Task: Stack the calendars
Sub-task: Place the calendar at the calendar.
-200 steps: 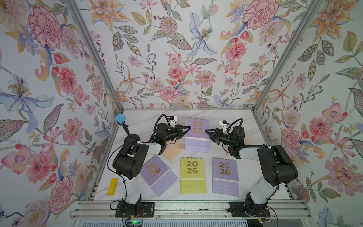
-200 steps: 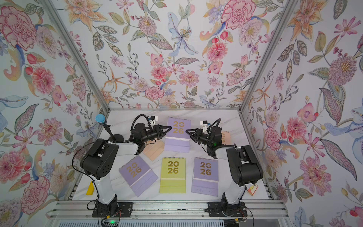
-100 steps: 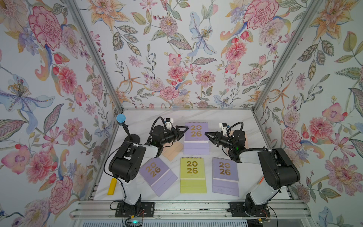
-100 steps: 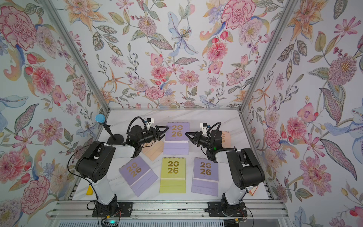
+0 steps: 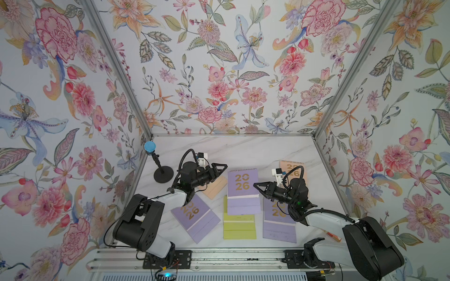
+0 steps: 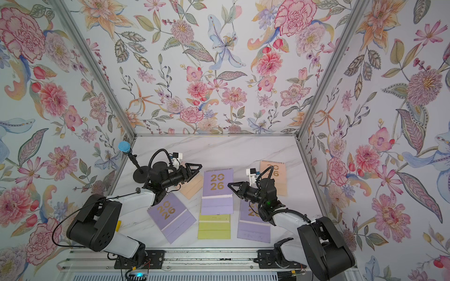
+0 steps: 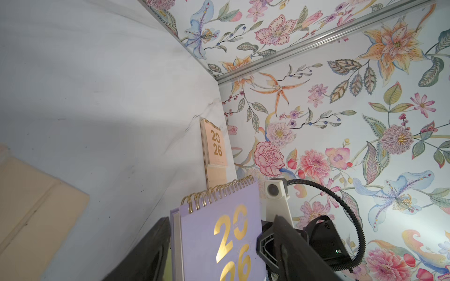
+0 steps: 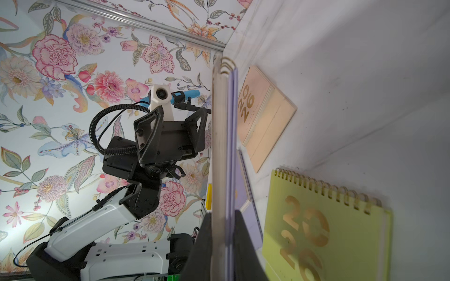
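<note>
our right claw (image 5: 256, 186) is clamped on the right edge of a lilac calendar (image 5: 242, 185), holding it raised above the yellow-green calendar (image 5: 238, 227) that lies flat on the counter (image 5: 243, 150). our left claw (image 5: 222, 168) stands spread, gripping nothing, at the lilac calendar's far left corner. in the left wrist view the calendar shows between its parted fingers (image 7: 289, 248), and we cannot tell whether they touch it.
</note>
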`<state>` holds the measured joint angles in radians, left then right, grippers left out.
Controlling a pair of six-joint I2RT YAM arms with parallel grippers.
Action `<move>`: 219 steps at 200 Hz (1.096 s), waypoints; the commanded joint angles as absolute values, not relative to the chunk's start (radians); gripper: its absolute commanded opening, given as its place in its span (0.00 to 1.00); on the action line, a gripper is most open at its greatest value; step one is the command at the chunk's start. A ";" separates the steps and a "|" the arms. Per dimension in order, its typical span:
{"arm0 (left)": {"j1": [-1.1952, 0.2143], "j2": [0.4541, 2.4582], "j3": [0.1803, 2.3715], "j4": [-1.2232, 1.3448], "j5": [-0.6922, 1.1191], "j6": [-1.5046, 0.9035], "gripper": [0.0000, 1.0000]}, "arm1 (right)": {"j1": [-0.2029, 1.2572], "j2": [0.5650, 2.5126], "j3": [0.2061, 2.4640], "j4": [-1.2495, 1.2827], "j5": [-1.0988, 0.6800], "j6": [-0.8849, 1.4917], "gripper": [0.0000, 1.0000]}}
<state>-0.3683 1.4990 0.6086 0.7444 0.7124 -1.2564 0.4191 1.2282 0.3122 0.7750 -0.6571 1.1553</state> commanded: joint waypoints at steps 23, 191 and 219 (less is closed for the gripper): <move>-0.376 1.376 0.484 0.610 0.649 -1.185 0.68 | 0.489 1.092 0.188 0.754 -0.546 1.143 0.01; -0.509 1.329 0.256 0.690 0.603 -1.260 0.72 | 0.618 1.302 0.094 1.081 -0.485 1.199 0.01; -0.526 1.373 0.253 0.756 0.611 -1.287 0.73 | 0.631 1.359 0.101 1.149 -0.487 1.218 0.01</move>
<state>-0.5064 1.3376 0.2623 0.6666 0.5983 -1.2499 0.6167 1.3254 0.0952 0.9878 -0.4919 1.1793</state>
